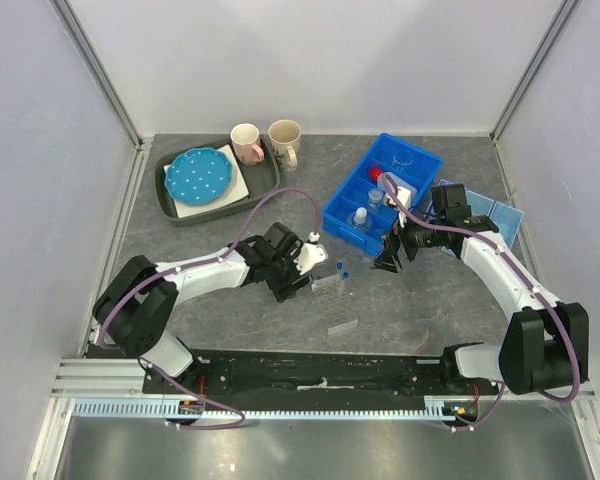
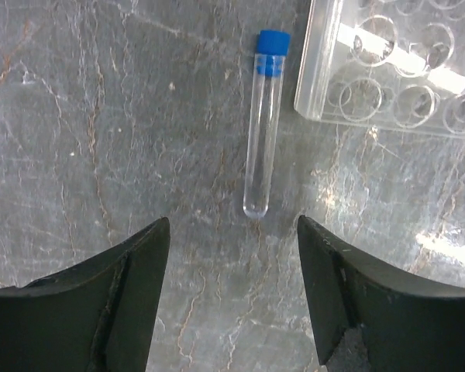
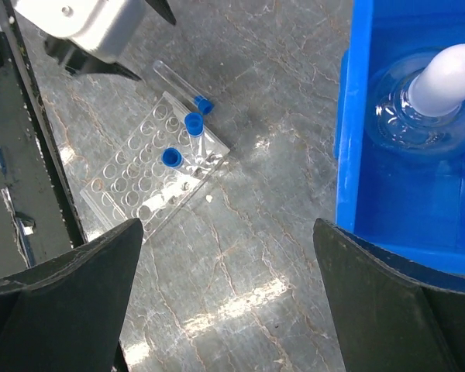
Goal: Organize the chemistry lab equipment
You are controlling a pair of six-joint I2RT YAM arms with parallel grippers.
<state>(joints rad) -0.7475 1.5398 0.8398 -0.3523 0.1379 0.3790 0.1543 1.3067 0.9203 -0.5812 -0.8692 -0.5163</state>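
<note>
Slim clear blue-capped tube (image 2: 262, 132) lying flat on veined grey stone counter (image 2: 101, 116) beside perforated clear rack (image 2: 395, 70). Left fingers (image 2: 136, 271) spread wide; right fingers (image 3: 70, 291) likewise apart.

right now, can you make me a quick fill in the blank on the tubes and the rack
1. The tube lying flat beside the clear rack has a ____ cap.
2. In the right wrist view, ____ capped tubes stand upright in that rack.
3. The left fingers are ____, gripping nothing.

Missing words: blue; two; open.
</note>
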